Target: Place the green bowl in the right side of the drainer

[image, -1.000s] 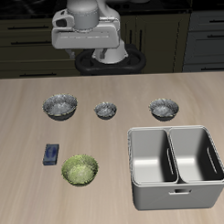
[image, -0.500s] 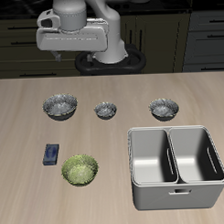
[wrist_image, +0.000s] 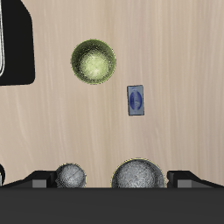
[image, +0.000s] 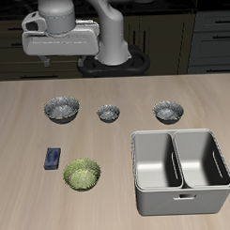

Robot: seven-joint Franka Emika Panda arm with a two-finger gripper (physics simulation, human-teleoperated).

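Exterior view, read across. A small blue rectangular object [image: 53,158] lies flat on the tabletop [image: 114,96], near the front edge. Behind it, in the back row, stands the largest of three grey bowls [image: 60,110]. High above that part of the tabletop hangs the robot's gripper [image: 60,40]; its jaws are spread wide apart and empty, as the wrist view shows.

The green bowl [image: 82,173] sits upright on the tabletop near the front edge, just beside the blue object and apart from it. It is untouched and clear of the gripper, which is well above and farther back.

Next in the back row is a small grey bowl [image: 108,113], then a mid-sized grey bowl [image: 167,111]. All three grey bowls stand upright and apart from one another.

The drainer [image: 181,171] occupies the front of the tabletop at the far end of the view, well apart from the green bowl. Both of its compartments hold nothing. Its small handle faces the front edge.

Wrist view: the green bowl [wrist_image: 94,62], the blue object [wrist_image: 135,99] and two grey bowls [wrist_image: 138,176] are confirmed on the tabletop, none in contact.
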